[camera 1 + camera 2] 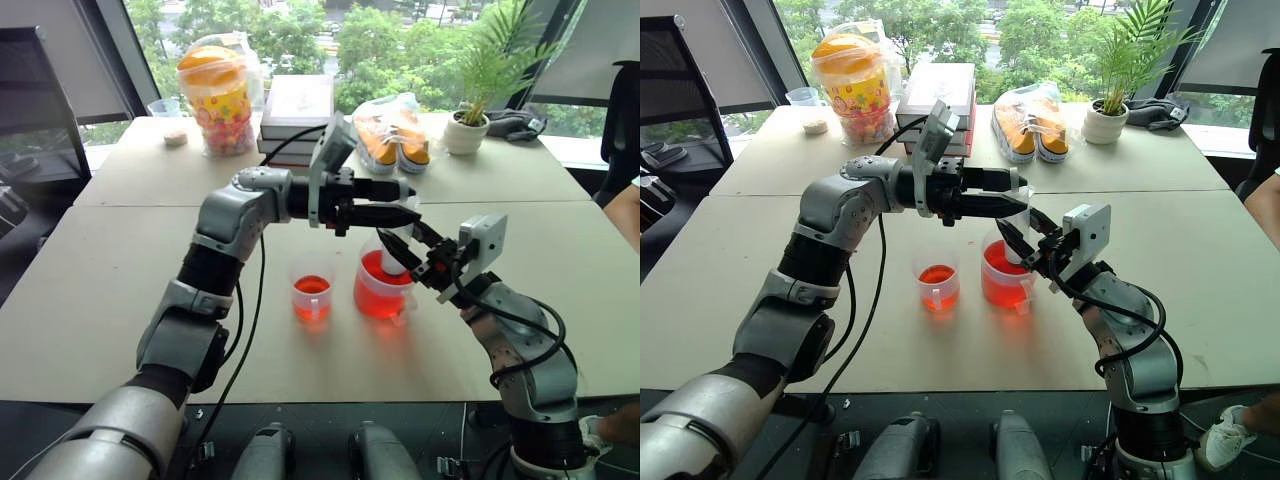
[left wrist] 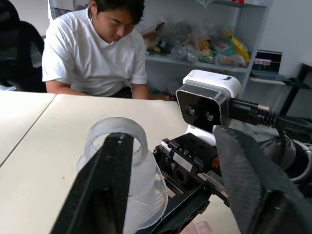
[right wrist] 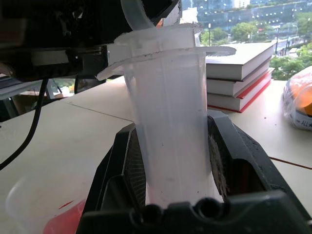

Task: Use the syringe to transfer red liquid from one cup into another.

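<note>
Two grippers meet at the syringe [image 3: 168,122]: the right gripper [image 1: 400,245] clamps its clear barrel, upright over the handled beaker [image 1: 383,285] of red liquid [image 1: 380,295]. The left gripper [image 1: 405,205], just above, half closes around the white plunger ring. Light, stiff, slick plastic; hold mid-barrel, pull by the ring. The small cup [image 1: 312,290] stands beside the beaker.

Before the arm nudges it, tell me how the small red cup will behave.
The small cup is thin clear plastic, holding only a shallow layer of red liquid, so probably light and easy to slide. It stands narrow and upright, so a high push could tip it and spill.
</note>
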Motion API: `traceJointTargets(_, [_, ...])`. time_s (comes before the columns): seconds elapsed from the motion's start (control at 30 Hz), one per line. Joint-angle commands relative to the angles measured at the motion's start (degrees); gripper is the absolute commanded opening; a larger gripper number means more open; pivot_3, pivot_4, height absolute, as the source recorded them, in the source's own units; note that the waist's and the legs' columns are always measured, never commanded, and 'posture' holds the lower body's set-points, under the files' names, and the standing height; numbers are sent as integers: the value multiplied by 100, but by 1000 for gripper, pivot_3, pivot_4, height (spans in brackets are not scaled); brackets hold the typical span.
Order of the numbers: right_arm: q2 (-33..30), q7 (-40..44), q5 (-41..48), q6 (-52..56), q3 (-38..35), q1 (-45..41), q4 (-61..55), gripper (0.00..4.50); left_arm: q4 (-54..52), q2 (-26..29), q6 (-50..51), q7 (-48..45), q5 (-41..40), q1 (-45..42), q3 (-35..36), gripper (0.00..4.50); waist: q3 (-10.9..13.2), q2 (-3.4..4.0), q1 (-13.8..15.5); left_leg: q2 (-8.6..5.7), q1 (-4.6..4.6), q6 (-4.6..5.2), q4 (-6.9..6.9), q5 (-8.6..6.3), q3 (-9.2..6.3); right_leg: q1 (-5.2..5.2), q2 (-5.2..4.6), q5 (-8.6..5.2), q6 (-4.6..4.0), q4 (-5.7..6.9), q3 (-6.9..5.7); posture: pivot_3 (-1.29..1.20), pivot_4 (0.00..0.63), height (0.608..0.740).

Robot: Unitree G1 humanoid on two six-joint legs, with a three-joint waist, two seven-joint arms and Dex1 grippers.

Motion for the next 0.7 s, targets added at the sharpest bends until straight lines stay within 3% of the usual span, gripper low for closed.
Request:
traceJointTargets(0.03, [-44, -23, 138, 7, 35, -26, -296, 1403, -66, -96, -142, -65, -7, -215, 48, 882, 0, 0, 1, 0, 0, 0, 0, 0, 0, 0, 0, 0, 0, 0, 0, 0, 150, 740])
traceJointTargets(0.1, [-52, -20, 189, 51, 56, 6, -309, 1403, -11, -140, -146, -23, -10, -289, 112, 36, 0, 0, 10, 0, 0, 0, 0, 0, -1, 0, 0, 0, 0, 0, 0, 0, 150, 740])
traceJointTargets(0.7, [-193, 187, 571, 353, 304, 245, -12, 1403, 800, -51, -790, 16, 122, -1188, 575, 36, 0, 0, 14, -1, 0, 0, 1, 0, -1, 4, 4, 0, 0, -3, -3, 0, 150, 740])
